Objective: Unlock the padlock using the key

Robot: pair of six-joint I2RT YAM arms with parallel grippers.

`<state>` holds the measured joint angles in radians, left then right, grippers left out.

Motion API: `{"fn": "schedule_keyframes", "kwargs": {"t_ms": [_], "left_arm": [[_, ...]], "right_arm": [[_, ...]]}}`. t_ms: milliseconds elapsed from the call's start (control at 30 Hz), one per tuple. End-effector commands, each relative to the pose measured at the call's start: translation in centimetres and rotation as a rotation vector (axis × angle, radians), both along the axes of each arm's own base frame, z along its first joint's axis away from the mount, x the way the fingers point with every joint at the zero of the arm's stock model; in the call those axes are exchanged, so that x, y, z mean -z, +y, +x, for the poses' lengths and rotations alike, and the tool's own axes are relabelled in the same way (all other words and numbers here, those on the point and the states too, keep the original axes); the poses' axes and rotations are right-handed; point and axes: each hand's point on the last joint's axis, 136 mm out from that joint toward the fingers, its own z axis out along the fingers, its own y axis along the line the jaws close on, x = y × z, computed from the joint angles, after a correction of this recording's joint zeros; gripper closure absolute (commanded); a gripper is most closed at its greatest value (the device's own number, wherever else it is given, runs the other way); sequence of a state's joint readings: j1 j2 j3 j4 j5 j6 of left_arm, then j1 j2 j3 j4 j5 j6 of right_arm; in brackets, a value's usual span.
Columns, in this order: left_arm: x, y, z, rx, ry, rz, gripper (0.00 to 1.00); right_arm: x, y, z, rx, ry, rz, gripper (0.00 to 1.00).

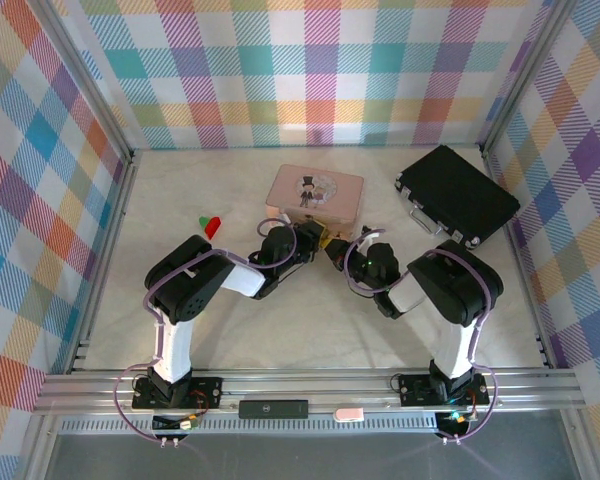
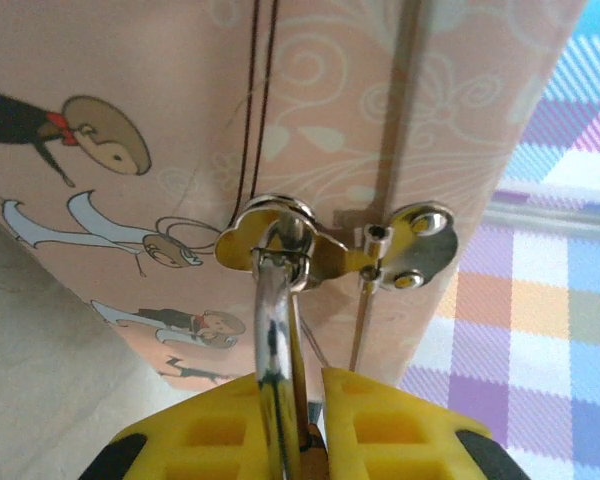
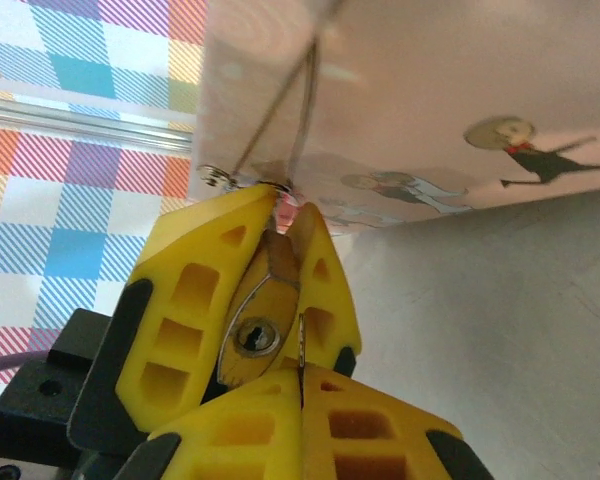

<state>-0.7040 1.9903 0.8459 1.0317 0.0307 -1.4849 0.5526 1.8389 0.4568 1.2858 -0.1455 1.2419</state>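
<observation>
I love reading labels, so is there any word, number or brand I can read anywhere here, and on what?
No text here can be read.
White cursive lettering on the pink box: cut off and tilted, unreadable.
Small mark on the black bar at the front rail: too small to read.

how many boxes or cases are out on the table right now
2. The pink picture-lid box sits in the middle, toward the back; the black case lies to its right, set at an angle. No others seem hidden.
</observation>
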Motion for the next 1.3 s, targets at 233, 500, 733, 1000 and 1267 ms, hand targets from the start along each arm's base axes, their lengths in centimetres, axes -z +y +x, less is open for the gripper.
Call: {"fn": "schedule_keyframes", "kwargs": {"t_ms": [233,500,733,1000,1267], "left_arm": [[-1.3,-1.0,1.8,0.034,-0.209,0.054,1.00],[1.2,-1.0,1.8,0.060,-0.211,0.191,1.00],[3.1,-0.7,1.2,0.086,-0.175,0.245,0.80],[2.6,0.8,-1.1,0.112,-0.153,0.261,0.60],[-0.1,2.9,-4.5,0.166,-0.181,0.293,0.54]], "right_arm": [[0.8,-3.0,-2.0,-0.121,0.045,-0.053,1.00],[-0.1,-3.7,-2.4,-0.220,0.047,-0.141,1.00],[-1.6,-3.9,-2.3,-0.322,0.043,-0.226,1.00],[-5.4,-3.2,-3.0,-0.472,-0.089,-0.328,1.00],[-9.4,-2.1,-4.2,-0.653,-0.244,-0.271,1.00]]}}
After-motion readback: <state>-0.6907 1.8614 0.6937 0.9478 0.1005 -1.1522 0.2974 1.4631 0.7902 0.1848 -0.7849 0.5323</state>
